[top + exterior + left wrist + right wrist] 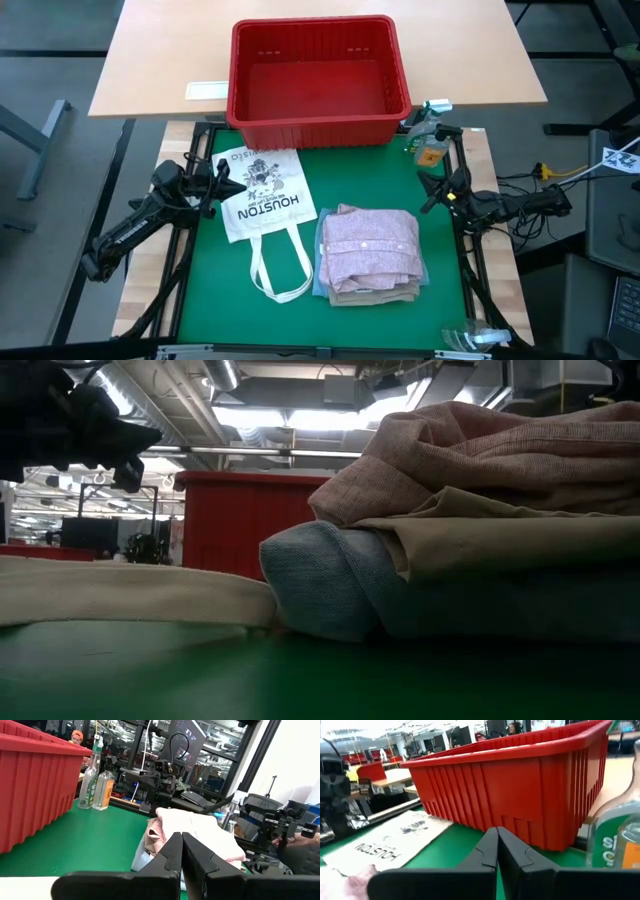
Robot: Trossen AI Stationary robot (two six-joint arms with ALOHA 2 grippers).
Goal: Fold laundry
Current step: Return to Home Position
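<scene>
A stack of folded laundry lies on the green mat (200, 290): a pale pink buttoned shirt (372, 245) on top, a tan piece (500, 535) under it, light blue denim (330, 585) at the bottom. The same stack (192, 832) shows in the left wrist view. My left gripper (232, 180) hovers shut at the mat's left edge, level, touching nothing. My right gripper (430, 200) hovers shut at the mat's right edge, clear of the stack. The shut fingers meet (181, 851) in the left wrist view and meet (497, 847) in the right wrist view.
A cream tote bag (262, 200) printed HOUSTON lies flat left of the stack, its handles toward the near edge. A red plastic basket (318, 75) stands at the mat's far side. Bottles (430, 135) stand at the far right corner. Another bottle (478, 338) stands near right.
</scene>
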